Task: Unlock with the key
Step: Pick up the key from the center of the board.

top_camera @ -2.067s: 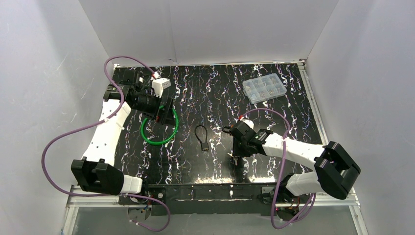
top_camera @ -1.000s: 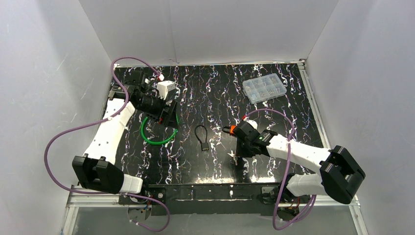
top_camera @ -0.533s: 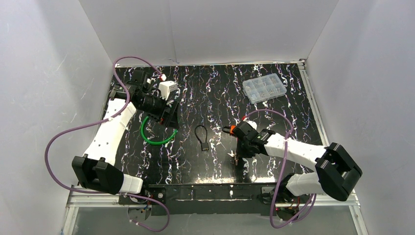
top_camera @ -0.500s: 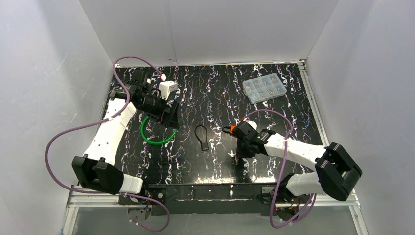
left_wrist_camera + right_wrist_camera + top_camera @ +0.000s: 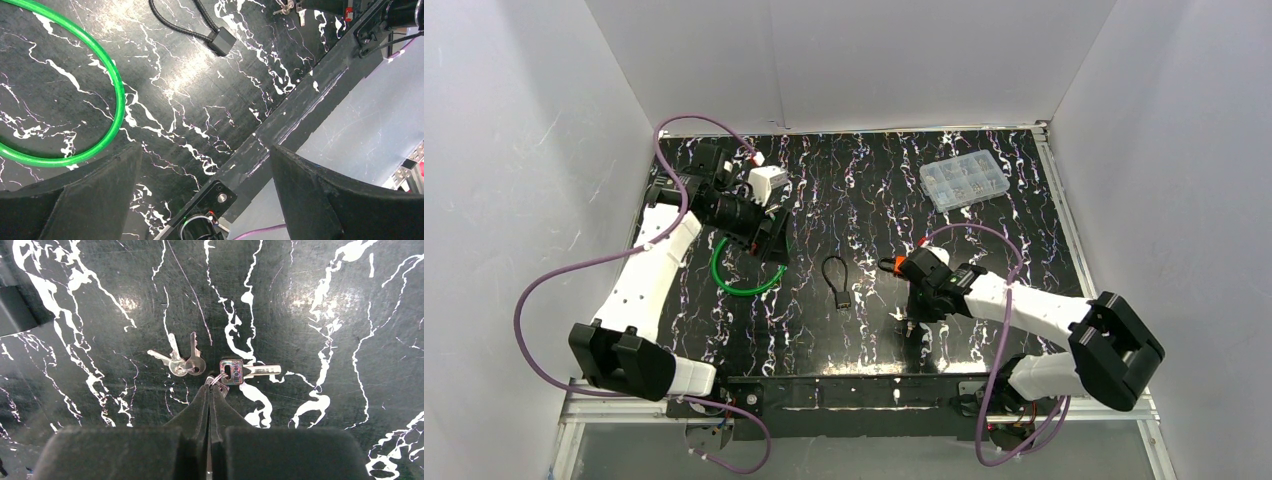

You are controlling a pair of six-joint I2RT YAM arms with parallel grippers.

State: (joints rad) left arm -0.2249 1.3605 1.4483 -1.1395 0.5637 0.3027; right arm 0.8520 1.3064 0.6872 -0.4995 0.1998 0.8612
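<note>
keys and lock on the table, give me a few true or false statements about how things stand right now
1. The right gripper is shut, its tips at the keys. True.
2. The left gripper is closed on the green ring. False: it is open and holds nothing.
3. A key sits in the cable lock. False: the keys lie apart from it, nearer the right arm.
4. The clear compartment box is at the far right of the table. True.

White walls (image 5: 854, 60) around black white-veined tabletop (image 5: 874, 200)
</note>
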